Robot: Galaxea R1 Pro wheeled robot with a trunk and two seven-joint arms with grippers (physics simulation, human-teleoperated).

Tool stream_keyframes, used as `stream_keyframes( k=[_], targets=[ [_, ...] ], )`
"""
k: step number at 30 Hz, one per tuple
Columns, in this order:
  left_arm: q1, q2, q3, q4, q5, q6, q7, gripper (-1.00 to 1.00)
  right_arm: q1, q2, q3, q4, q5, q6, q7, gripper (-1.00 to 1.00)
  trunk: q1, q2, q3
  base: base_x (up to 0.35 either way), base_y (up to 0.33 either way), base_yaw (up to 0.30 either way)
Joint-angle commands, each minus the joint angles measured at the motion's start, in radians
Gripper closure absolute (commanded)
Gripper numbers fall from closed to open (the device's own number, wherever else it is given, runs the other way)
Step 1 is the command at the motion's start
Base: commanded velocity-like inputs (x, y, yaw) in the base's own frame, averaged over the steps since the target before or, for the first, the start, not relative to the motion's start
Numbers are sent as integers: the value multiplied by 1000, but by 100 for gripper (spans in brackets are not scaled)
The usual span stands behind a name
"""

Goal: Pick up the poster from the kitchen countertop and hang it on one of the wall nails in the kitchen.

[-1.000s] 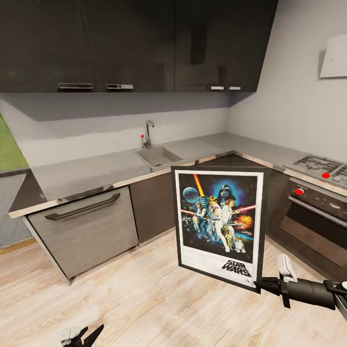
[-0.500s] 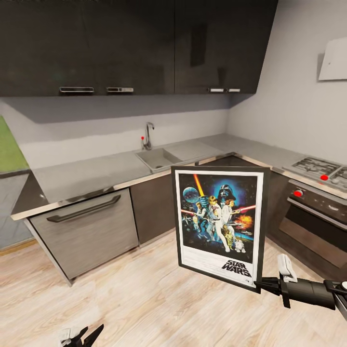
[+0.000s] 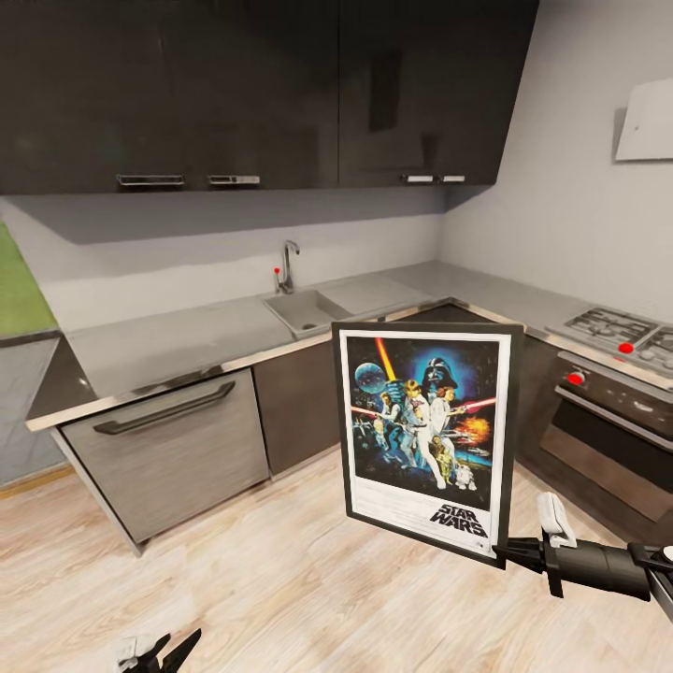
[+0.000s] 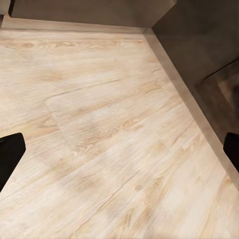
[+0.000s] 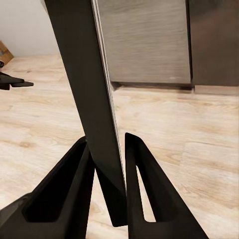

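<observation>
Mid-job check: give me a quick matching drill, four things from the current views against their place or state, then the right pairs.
Things:
1. poster
2. left gripper
3. sink
4. hob

States:
A. set into the countertop below the tap
B. open, over the wooden floor
C. upright, clamped at its lower corner by the right gripper
D. at the right, above the oven

Pairs: 1-C, 2-B, 3-A, 4-D
</observation>
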Motion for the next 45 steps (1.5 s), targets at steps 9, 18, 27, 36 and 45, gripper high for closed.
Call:
stream_keyframes(
  k=[9,18,27,36,45],
  targets=[
    [-2,1,-8,-2,11,-3,-2,-100,-1,0,0,0,-5,13,5,100,-34,62,27,0,0,0],
    [-2,1,-8,-2,11,-3,-2,-100,-1,0,1,0,-6,13,5,100,-69,125,55,0,0,0],
    [-2,0,-8,-2,11,-3,-2,-100,-1,0,1,0,-5,14,5,100,-103,188,83,0,0,0],
    [-2,0,-8,-2,11,-3,-2,-100,-1,0,0,0,-5,13,5,100,-138,251,112,0,0,0],
    [-2,0,-8,-2,11,-3,-2,-100,-1,0,0,0,-5,14,5,100,-172,314,140,0,0,0]
  ],
)
